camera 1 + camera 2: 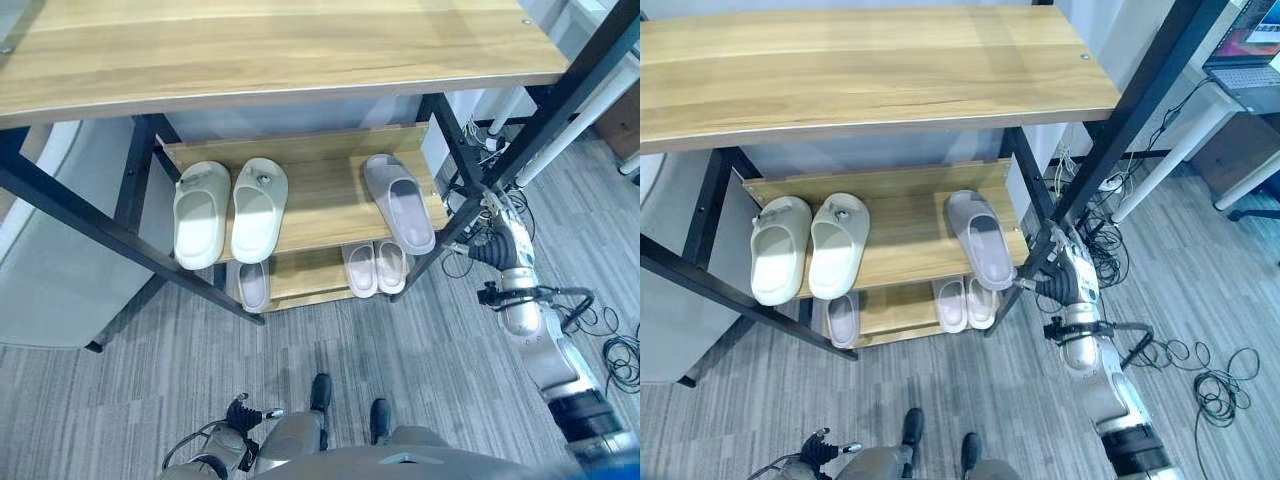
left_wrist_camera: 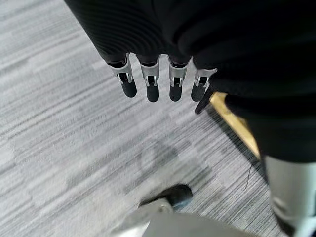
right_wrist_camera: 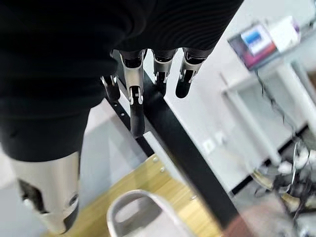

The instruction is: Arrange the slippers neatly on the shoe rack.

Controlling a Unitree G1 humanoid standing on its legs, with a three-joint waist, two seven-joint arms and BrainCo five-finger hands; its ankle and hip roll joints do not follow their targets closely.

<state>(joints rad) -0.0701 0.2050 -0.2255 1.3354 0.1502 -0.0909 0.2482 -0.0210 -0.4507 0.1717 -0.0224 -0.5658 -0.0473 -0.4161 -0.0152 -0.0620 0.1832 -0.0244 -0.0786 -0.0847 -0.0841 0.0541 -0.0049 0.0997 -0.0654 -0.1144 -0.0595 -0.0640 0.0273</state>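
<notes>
Grey striped carpet covers the floor across the lower half of the frame. The upper shelf of a wooden rack with black metal legs spans the top. Behind it, at the left, stands a pale grey sofa. At the upper right of the right eye view, a white desk carries an open laptop, and cables lie tangled on the carpet below it at the right.

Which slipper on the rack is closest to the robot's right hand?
The lone grey slipper at the right end of the middle shelf, beside the right hand; the cream pair lies at the far left end.
</notes>
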